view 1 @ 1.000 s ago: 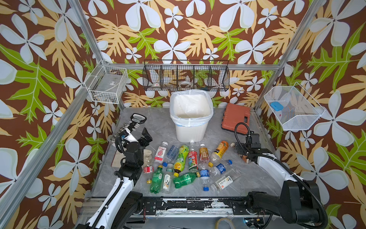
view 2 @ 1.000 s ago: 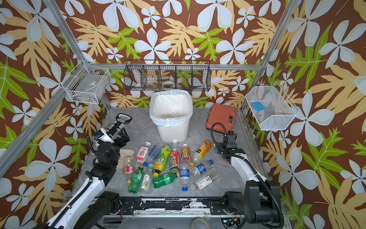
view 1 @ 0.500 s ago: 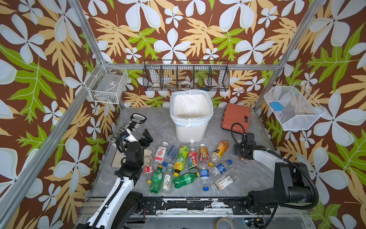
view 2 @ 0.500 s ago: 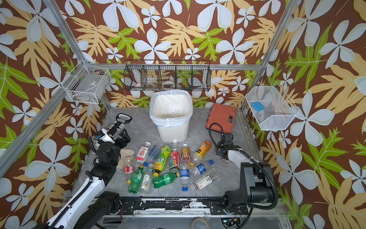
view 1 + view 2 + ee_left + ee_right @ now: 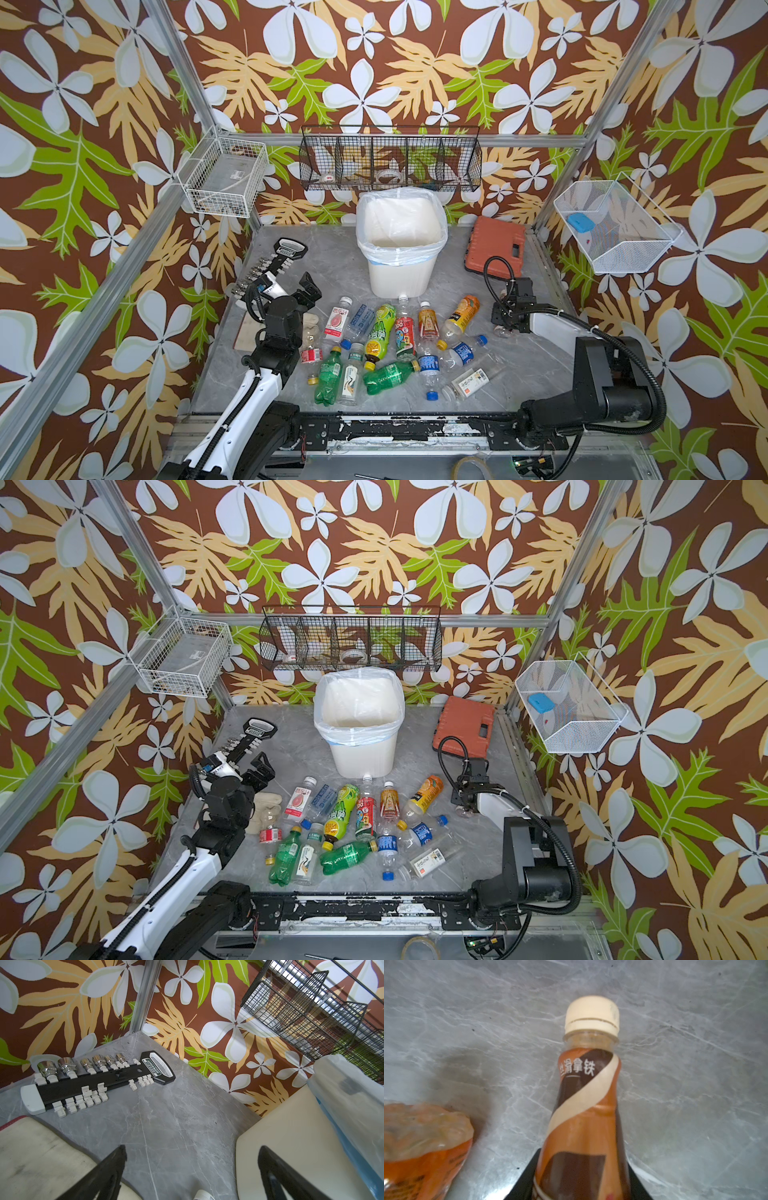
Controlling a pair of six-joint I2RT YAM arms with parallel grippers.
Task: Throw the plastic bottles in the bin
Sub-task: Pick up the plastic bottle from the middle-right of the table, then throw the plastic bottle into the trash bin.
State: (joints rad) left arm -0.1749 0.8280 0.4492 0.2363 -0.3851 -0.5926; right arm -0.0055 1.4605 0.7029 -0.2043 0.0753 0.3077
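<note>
My right end effector (image 5: 508,325) is clamped around the body of a brown latte bottle (image 5: 583,1118). Its cream cap points away from me, and it sits low at the bench (image 5: 528,374), just beside an orange juice bottle (image 5: 461,313). My left end effector (image 5: 291,293) hangs with jaws spread, holding nothing. The other plastic bottles (image 5: 386,345) lie clustered in front of the bin (image 5: 399,278), which looks empty. I judge the grasp made. Next I must lift clear, swing above the tall rim and let go.
</note>
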